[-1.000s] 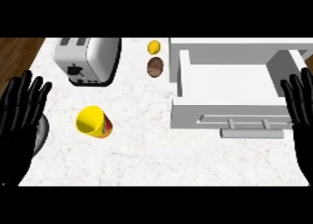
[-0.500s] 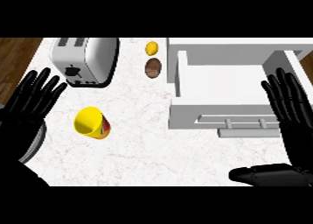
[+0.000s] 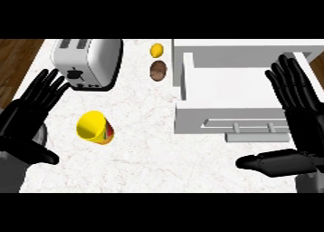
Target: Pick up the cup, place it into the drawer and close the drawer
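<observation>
A pale marbled bench [image 3: 145, 149] over a wood floor carries a toaster [image 3: 88, 61], two small foods near the back, an open white drawer [image 3: 238, 97] and a yellow cup [image 3: 94, 128] standing upright left of centre. Over the last second both hands have moved inward from the edges: the left hand [image 3: 24, 120] now sits just beside the cup, the right hand [image 3: 305, 118] by the drawer's right side, both open with straight fingers. Nothing is grasped yet, so I judge the pick-up is only beginning.
</observation>
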Available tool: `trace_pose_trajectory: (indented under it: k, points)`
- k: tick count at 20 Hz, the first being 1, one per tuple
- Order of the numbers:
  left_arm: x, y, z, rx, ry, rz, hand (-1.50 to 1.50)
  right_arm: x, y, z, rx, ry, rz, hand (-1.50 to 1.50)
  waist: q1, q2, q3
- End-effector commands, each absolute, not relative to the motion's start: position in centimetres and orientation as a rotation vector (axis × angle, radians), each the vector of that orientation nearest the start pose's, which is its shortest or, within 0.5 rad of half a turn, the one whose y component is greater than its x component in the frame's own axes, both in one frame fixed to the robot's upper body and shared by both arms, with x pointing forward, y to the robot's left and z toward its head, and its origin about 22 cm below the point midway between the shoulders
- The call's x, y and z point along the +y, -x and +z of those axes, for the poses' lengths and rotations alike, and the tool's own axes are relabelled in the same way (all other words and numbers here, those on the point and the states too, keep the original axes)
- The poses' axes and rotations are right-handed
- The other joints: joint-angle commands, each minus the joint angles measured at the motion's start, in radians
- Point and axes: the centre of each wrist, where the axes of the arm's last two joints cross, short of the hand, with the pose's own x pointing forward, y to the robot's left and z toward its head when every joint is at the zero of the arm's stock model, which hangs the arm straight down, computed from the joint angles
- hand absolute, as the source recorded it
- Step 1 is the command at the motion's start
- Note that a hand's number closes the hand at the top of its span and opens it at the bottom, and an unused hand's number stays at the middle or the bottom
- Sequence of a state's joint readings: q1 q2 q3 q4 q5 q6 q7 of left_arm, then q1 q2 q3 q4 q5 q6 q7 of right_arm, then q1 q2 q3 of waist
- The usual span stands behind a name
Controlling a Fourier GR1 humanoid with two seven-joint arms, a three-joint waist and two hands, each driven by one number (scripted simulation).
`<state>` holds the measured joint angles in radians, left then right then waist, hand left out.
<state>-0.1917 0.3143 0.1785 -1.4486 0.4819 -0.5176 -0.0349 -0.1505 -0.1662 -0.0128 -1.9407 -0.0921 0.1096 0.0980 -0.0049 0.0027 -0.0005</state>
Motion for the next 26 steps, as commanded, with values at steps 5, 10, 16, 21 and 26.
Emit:
trace_pose_trajectory:
  k: [5,10,16,21,26]
  points:
    - [33.3,-31.1,0.3,-1.656,0.396,-0.19,-1.5,-24.3,-27.0,12.5,-2.001,-0.071,0.246,-1.5,-0.001,0.001,0.0]
    - [35.2,-30.6,-2.4,-1.629,0.303,-0.204,-1.5,-24.7,-25.9,14.3,-2.002,-0.06,0.269,-1.5,-0.004,-0.001,0.0]
    - [35.5,-28.3,-8.3,-1.602,0.299,-0.196,-1.5,-25.1,-26.6,13.0,-2.012,-0.067,0.251,-1.5,-0.006,0.001,-0.001]
    - [35.7,-30.3,-8.2,-1.607,0.275,-0.194,-1.5,-26.5,-26.8,15.8,-2.008,-0.06,0.255,-1.5,-0.005,0.0,0.0]
    - [34.6,-29.2,-10.8,-1.617,0.256,-0.188,-1.5,-24.0,-28.2,14.3,-2.012,-0.068,0.265,-1.5,-0.015,0.006,-0.002]
